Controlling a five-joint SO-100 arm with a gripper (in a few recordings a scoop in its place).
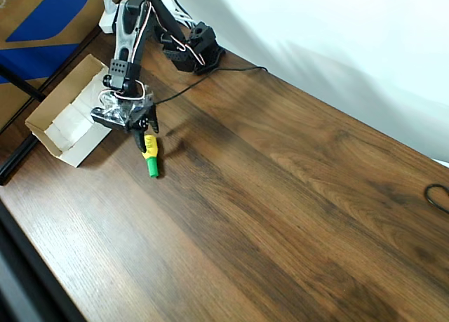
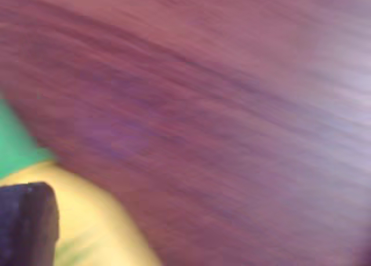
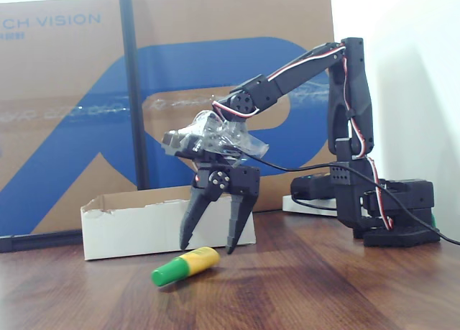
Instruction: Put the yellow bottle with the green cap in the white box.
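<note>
Hand (image 3: 210,244) over flat bottle (image 3: 185,266)

One yellow bottle with a green cap (image 3: 185,266) lies just below the claw (image 3: 210,248), and one white box (image 3: 129,226) sits behind it.

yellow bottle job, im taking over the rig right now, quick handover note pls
Gripper: open, fingertips down over the bottle's yellow end, nothing held.
Yellow bottle with the green cap: lying on its side on the wooden table, outside the box, just in front of it in the fixed view.
White box: open-topped, behind the gripper.
Done: gripper brought to the bottle.
Left: close on it, lift, drop it in the box.
</note>
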